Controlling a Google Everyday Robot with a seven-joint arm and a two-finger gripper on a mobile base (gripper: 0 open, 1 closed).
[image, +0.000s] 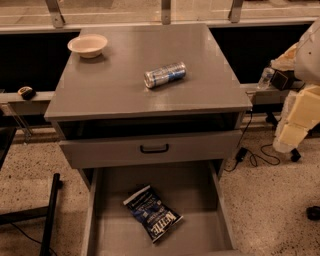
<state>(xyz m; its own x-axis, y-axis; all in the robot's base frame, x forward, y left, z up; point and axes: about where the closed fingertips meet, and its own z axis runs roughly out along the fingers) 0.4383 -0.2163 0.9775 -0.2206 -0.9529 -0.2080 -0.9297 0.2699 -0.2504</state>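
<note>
A grey cabinet (115, 90) fills the middle of the camera view. A silver and blue can (165, 74) lies on its side on the top, and a pale bowl (87, 45) stands at the back left corner. The bottom drawer (100, 220) is pulled out, with a dark blue chip bag (153, 213) lying flat in it. The upper drawer (150, 149), with a black handle, is slightly out. My arm comes in at the right edge, and its gripper (291, 131) hangs beside the cabinet's right side above the floor. It holds nothing I can see and is nearest the cabinet's right front corner.
Black cables (252, 157) trail on the speckled floor right of the cabinet. A black frame leg (50, 210) stands at the left. A low ledge (30, 97) runs behind the cabinet, with a small dark object (25, 92) on it at the left.
</note>
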